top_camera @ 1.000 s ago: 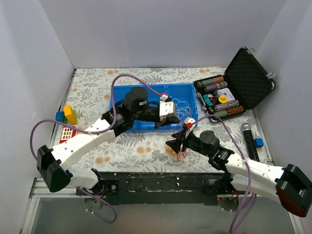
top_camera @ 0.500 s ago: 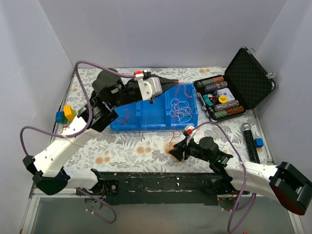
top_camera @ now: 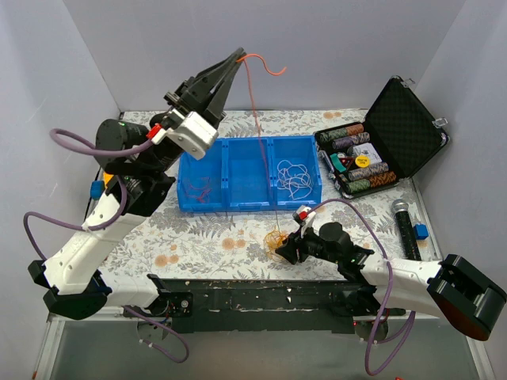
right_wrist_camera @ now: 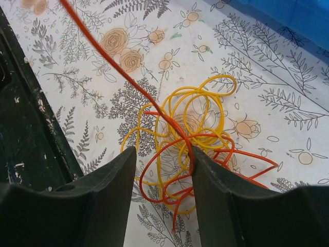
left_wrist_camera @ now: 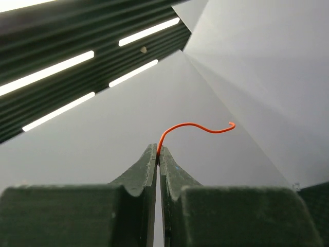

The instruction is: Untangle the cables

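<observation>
Left end effector (top_camera: pixel 236 55) clamps orange cable (top_camera: pixel 254 119) high — your right end effector (top_camera: pixel 284 246) part-open over orange-yellow tangle (right_wrist_camera: pixel 187 141); roughly half done.

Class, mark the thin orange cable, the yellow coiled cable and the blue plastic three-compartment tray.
orange cable (left_wrist_camera: pixel 195 125), left wrist view, curled free end.
yellow cable (right_wrist_camera: pixel 205 81), right wrist view, top loop.
blue tray (top_camera: pixel 238 203), top external view, front wall.
</observation>
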Available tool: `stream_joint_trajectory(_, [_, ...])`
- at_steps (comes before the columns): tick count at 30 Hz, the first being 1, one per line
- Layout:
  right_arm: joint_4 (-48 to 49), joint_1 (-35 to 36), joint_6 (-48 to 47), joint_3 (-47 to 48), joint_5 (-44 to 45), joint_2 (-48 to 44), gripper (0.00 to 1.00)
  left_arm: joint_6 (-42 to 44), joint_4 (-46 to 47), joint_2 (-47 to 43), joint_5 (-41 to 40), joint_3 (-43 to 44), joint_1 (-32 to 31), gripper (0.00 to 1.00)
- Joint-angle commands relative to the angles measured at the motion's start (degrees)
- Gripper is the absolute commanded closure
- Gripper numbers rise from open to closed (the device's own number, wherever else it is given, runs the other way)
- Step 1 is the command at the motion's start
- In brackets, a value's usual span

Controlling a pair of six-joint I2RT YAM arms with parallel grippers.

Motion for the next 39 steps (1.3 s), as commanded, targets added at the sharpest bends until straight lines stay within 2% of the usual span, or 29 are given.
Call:
stream_joint_trajectory(1, [1.7, 0.1, -0.3, 2.7, -1.7, 1.9, 0.46, 8.1, 8.2, -0.9, -1.3, 2.4, -0.2, 1.0])
stream_joint_trajectory(5, [1.2, 0.1, -0.5, 3.1, -1.8, 2.5, 0.47, 15.5, 18.9, 1.5, -6.2, 4.6, -0.2, 1.0])
stream_joint_trajectory(9, [0.8, 0.1, -0.6, 3.2, -1.8, 2.4, 0.47, 20.1, 21.8, 5.9, -9.5, 13.8, -0.2, 1.0])
stream_joint_trajectory(12, [0.2, 0.1, -0.8, 3.6, -1.8, 2.4, 0.45, 22.5, 21.8, 6.6, -10.8, 15.6, -0.2, 1.0])
stream_joint_trajectory(16, [0.0, 0.1, -0.9, 3.3, -2.0, 1.8, 0.45, 23.9, 23.0, 3.8, -15.5, 8.7, -0.2, 1.0])
stream_joint_trajectory(22, [-0.7, 0.1, -1.3, 2.4, -2.1, -1.0, 0.46, 21.4, 23.5, -1.0, -22.1, -2.5, 1.0, 1.0])
stream_joint_trajectory(27, [-1.5, 0.2, -1.5, 1.5, -2.0, -3.6, 0.47, 17.4, 18.6, -2.8, -28.9, -5.6, 2.6, 1.0])
stream_joint_trajectory(34, [-1.6, 0.1, -1.2, 1.0, -1.7, -4.4, 0.48, 16.2, 18.7, -4.7, -29.5, -12.5, 6.3, 1.0])
stream_joint_trajectory(39, [-1.8, 0.1, -1.0, 0.8, -1.7, -5.1, 0.48, 12.2, 18.5, -4.6, -30.2, -14.4, 10.2, 1.0])
